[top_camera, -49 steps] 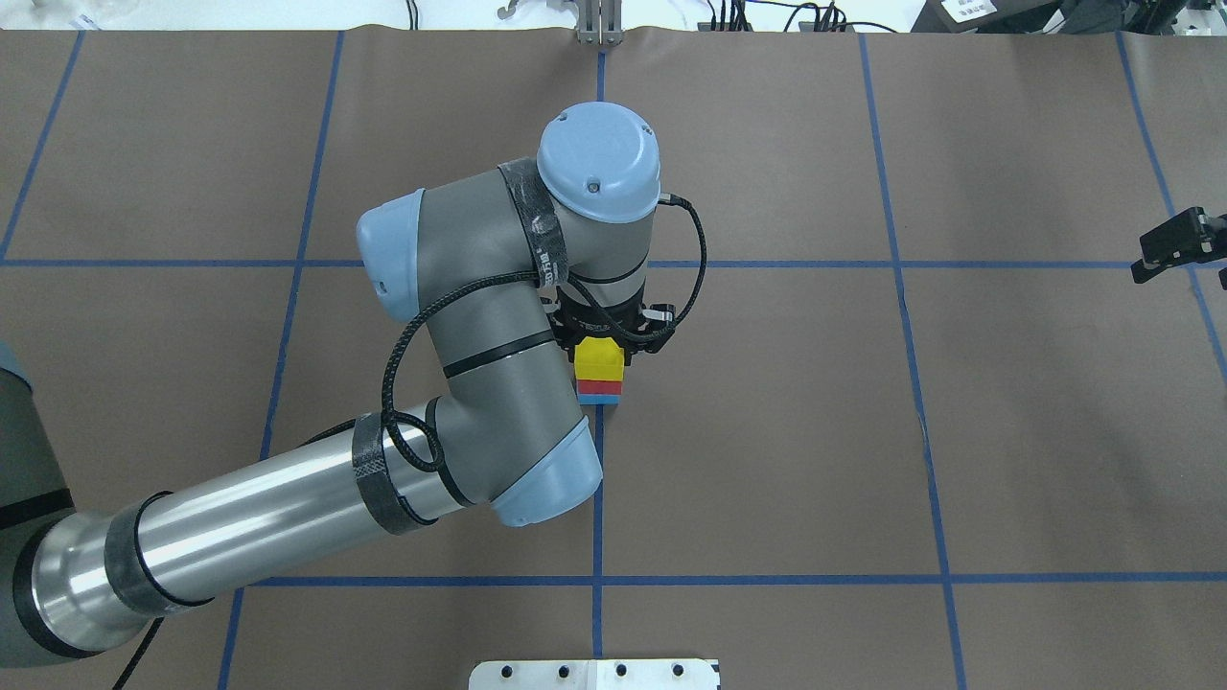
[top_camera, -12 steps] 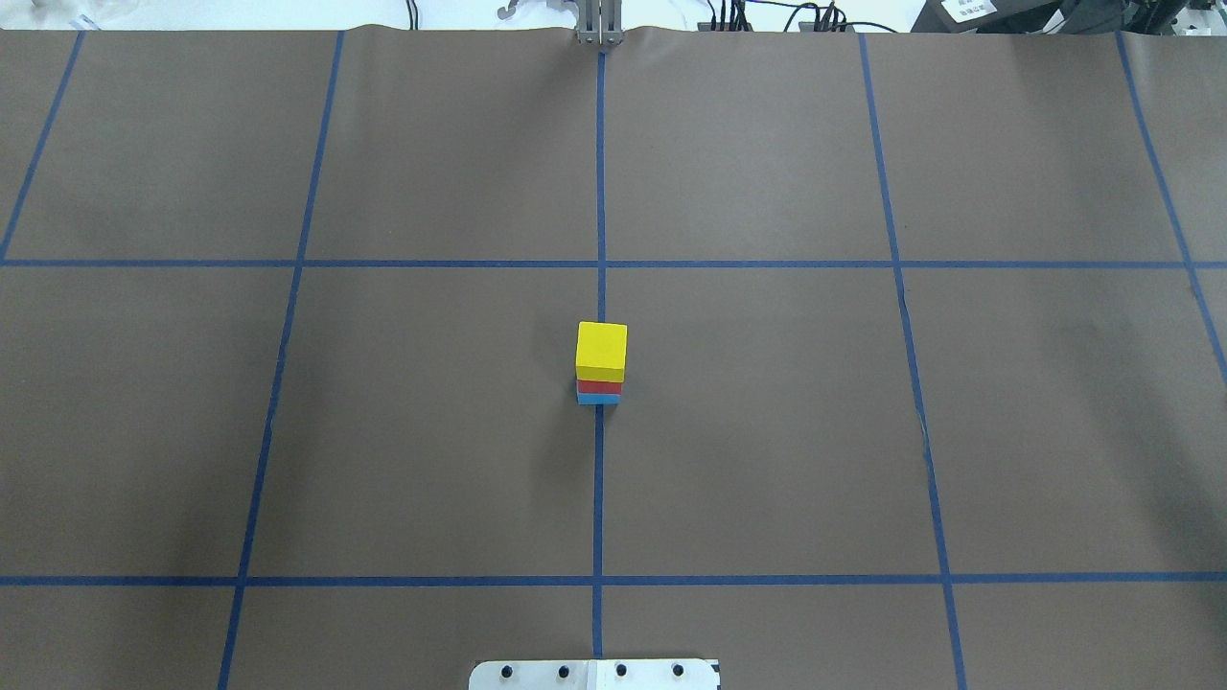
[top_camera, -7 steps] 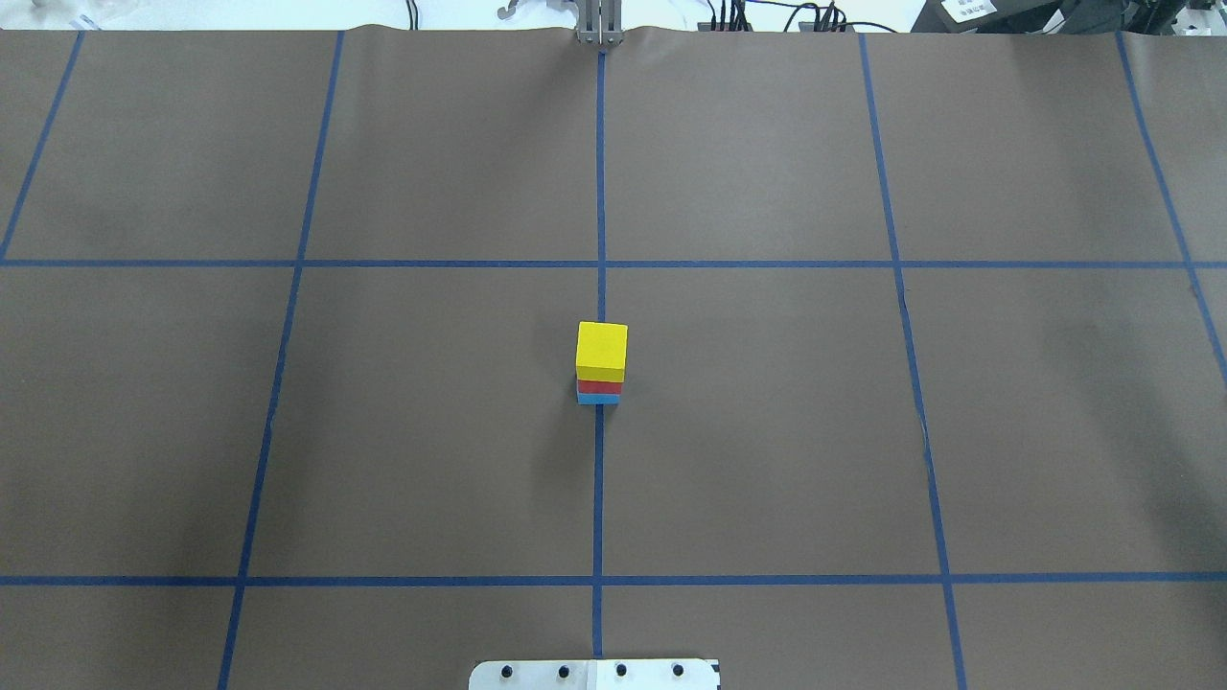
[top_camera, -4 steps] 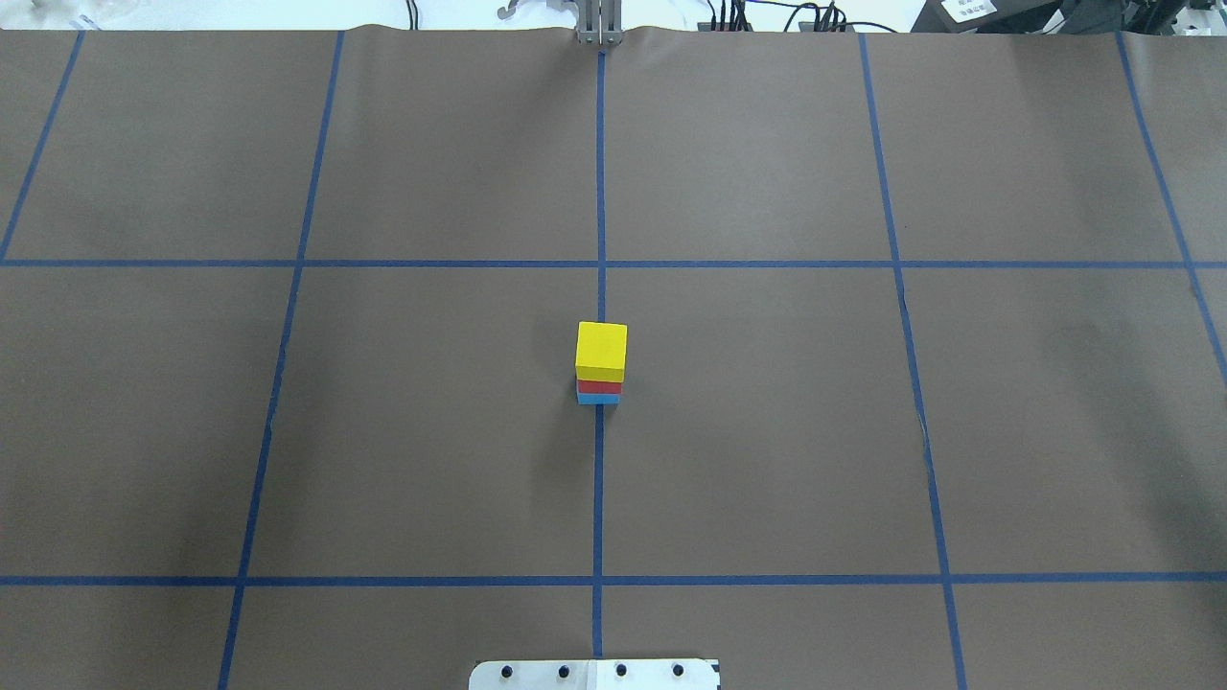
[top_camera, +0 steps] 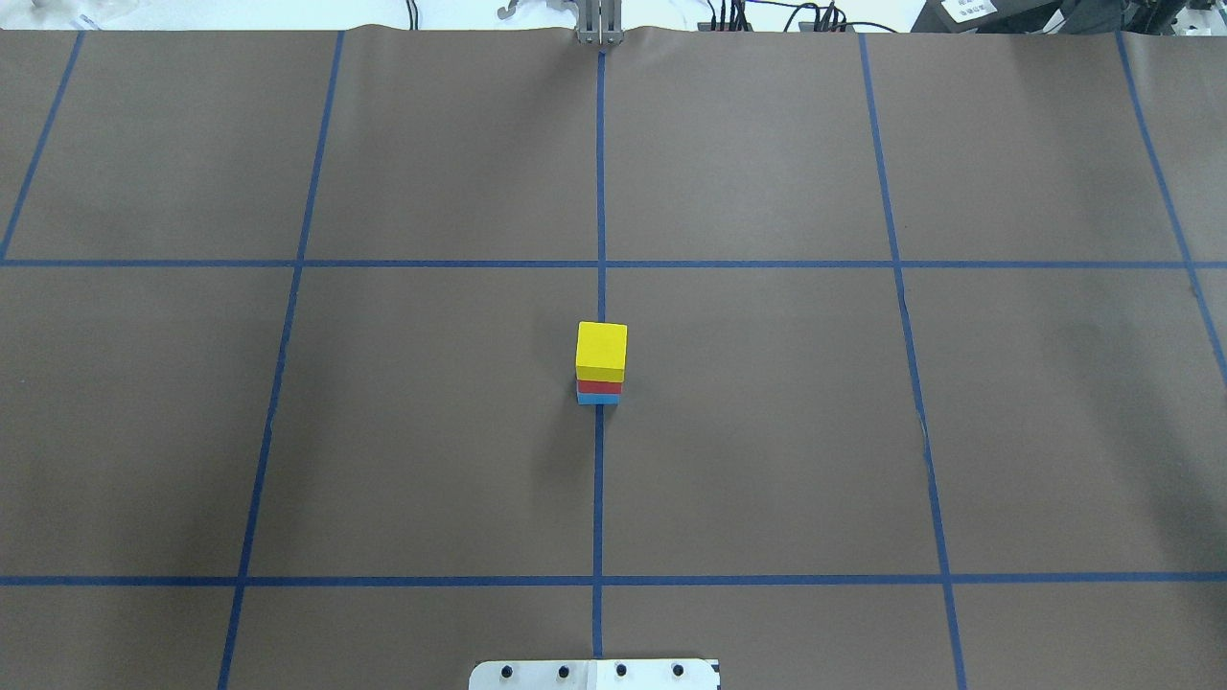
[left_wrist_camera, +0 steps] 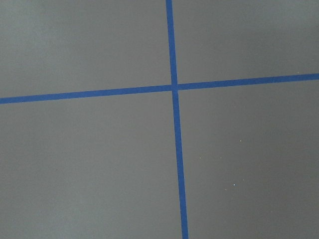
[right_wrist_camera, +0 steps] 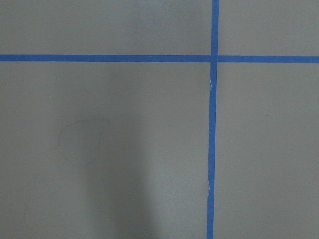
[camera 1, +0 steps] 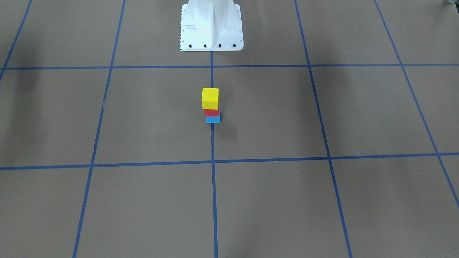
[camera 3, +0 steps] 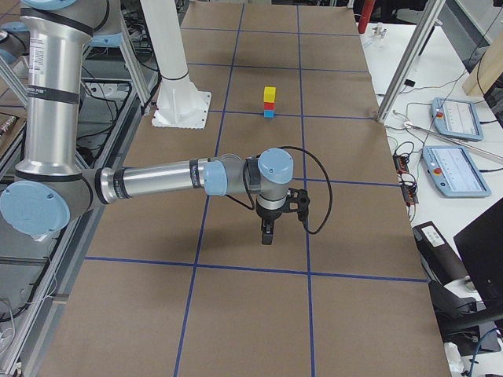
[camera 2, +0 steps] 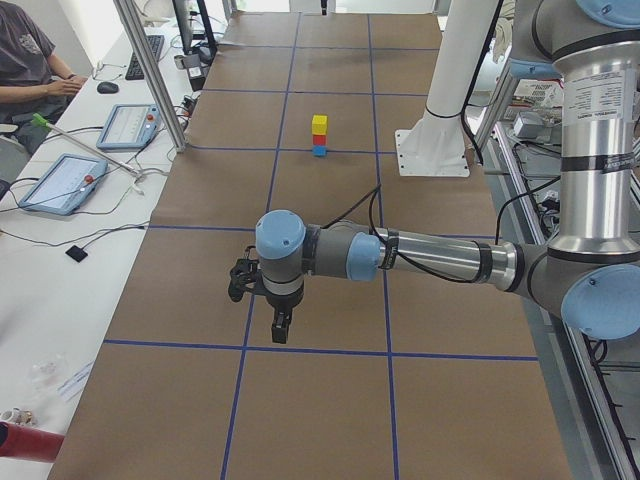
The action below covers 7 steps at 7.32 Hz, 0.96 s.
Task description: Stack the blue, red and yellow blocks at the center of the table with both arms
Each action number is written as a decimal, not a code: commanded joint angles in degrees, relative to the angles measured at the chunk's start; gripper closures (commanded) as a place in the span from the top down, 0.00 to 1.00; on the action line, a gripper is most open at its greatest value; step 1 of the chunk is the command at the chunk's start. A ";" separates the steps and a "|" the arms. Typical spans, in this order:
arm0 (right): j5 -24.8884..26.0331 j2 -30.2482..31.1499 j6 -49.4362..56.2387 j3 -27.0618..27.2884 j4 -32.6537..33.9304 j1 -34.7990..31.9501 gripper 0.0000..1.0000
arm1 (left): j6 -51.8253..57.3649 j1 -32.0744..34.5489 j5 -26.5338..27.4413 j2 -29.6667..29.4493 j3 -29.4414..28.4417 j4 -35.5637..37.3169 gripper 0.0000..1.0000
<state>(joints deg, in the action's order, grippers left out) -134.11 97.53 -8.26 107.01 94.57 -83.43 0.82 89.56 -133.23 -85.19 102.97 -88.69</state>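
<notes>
Hanging in the lower middle of the left-end view, the left gripper (camera 2: 281,332) pointed its fingers down over the table (camera 2: 330,420) with nothing visibly between them. From that view alone I could not tell how wide the jaws stood. The right gripper (camera 3: 268,234), at the centre of the right-end view, likewise hung fingers-down and apparently empty, and its opening could not be judged. Both wrist cameras showed only bare brown surface and blue tape lines (left_wrist_camera: 174,149), with no fingers in view.

Farther up in both side views, well apart from either gripper, the stack stood by itself. The blue block (top_camera: 597,399) sat on the table, the red block (top_camera: 599,387) on it, and the yellow block (top_camera: 602,345) on top, at the middle of the overhead frame on the central tape line. Beyond it in the front-facing view, at the top centre, stood the white pedestal (camera 1: 211,25).

The task looked finished. The blocks seemed light, rigid and matte, so likely not slippery. Each would be best taken from above, squarely, by two opposite side faces, since a three-high column of such small cubes would tip at a sideways nudge.
</notes>
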 commanded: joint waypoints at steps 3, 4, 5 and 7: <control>0.16 -0.42 0.00 -0.23 0.00 -0.06 1.00 | 0.05 0.00 -2.47 0.38 1.00 -0.17 1.00; 0.16 -0.33 0.00 0.03 0.00 -0.06 1.00 | 0.05 0.00 -2.48 0.38 1.18 -0.16 1.00; 0.08 -0.33 0.00 0.12 0.00 -0.06 1.00 | 0.05 0.00 -2.39 0.47 1.70 -0.08 1.00; 0.16 -0.33 0.00 0.13 0.00 -0.06 1.00 | 0.05 0.00 -2.39 0.29 1.79 -0.08 1.00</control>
<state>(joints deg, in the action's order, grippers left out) -134.01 97.24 -8.26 107.10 94.57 -83.50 0.88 89.56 -135.61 -84.82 104.66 -88.78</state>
